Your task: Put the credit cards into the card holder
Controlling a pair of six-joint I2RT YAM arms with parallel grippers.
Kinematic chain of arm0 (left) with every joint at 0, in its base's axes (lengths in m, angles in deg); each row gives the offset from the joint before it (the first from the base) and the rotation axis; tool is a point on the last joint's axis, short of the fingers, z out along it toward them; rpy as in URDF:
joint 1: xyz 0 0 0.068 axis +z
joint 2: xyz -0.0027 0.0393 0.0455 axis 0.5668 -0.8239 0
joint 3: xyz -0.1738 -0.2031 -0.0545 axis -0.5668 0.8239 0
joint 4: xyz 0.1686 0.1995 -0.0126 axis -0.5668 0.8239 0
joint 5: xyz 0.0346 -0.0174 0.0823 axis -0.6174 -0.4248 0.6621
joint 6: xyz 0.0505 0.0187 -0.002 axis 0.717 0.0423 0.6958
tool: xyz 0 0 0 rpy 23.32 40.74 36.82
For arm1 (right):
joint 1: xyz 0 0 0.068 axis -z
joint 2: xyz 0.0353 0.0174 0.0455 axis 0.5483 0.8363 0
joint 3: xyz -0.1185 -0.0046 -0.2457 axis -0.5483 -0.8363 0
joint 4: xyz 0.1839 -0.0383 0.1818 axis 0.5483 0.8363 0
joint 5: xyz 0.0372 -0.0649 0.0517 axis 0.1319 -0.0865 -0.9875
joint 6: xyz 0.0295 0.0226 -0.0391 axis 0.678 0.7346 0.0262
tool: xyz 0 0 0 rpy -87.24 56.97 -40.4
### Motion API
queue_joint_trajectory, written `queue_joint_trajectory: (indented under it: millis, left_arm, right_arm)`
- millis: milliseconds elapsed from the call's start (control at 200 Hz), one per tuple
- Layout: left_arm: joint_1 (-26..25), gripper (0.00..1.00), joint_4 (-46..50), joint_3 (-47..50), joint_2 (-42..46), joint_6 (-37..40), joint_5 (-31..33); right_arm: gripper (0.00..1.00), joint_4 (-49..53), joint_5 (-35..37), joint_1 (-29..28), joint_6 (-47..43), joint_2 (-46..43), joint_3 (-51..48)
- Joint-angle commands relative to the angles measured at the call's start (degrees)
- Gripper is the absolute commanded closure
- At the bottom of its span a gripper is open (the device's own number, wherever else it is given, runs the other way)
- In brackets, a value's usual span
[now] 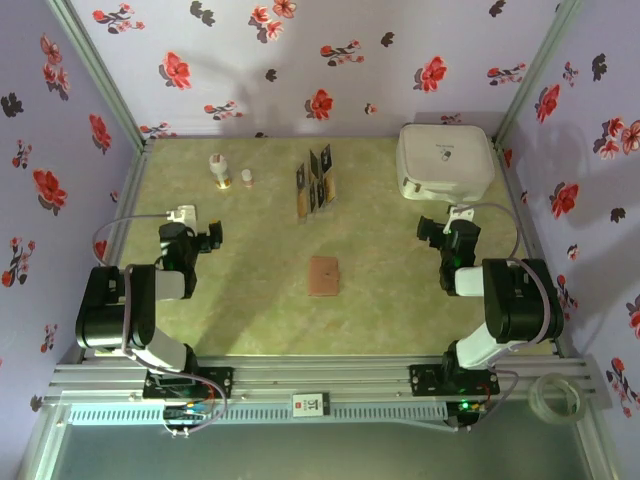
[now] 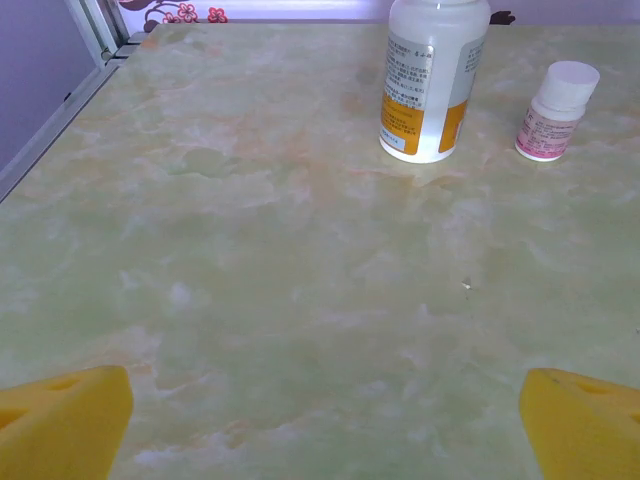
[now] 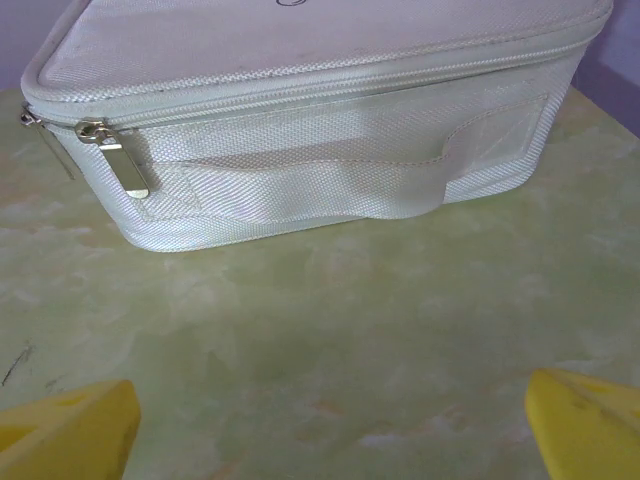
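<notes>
— Arm bases sit closest to us in the overhead view, bolted to the near rail, so we reach outward from there. Where do our grippers stand?

— Our left gripper (image 1: 207, 238) and right gripper (image 1: 430, 230) are both spread wide and hold nothing, well apart at either side of the table (image 1: 250, 310). The card holder (image 1: 324, 275) lies flat, seemingly closed, between them. The credit cards (image 1: 322, 178) stand upright in a slotted rack (image 1: 303, 200) farther back, we judge so that each can be pinched by its edge.

— And from our left wrist?

— Our yellow fingertips (image 2: 65, 425) sit at the lower corners with bare table between them. A large bottle (image 2: 430, 80) and a small bottle (image 2: 555, 115) stand beyond, no part of the job.

— Right wrist?

— Equally wide fingers (image 3: 70, 430) face a white zipped case (image 3: 300, 120) that rests shut. We judge nothing is begun: we must turn inward toward the cards.
</notes>
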Motion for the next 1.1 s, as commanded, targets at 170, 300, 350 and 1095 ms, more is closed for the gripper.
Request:
queue_joint_trajectory:
  millis: [170,300,350,1095]
  left_arm:
    - [0.5,0.00,-2.1,-0.5,-0.3,1.1,-0.6]
    - [0.5,0.00,-2.0,-0.5,-0.2,1.0,-0.6]
    - [0.5,0.00,-1.9,-0.5,-0.3,1.0,-0.6]
    - [0.4,0.00,-1.6,-0.7,-0.3,0.9,-0.5]
  right_arm:
    - [0.01,-1.2,0.1,-0.1,-1.0,-0.3,0.0]
    - [0.01,-1.2,0.0,-0.1,-1.0,-0.3,0.0]
    - [0.01,-1.2,0.0,-0.1,-1.0,-0.3,0.0]
    - [0.01,-0.6,1.0,-0.1,-0.5,-0.1,0.5]
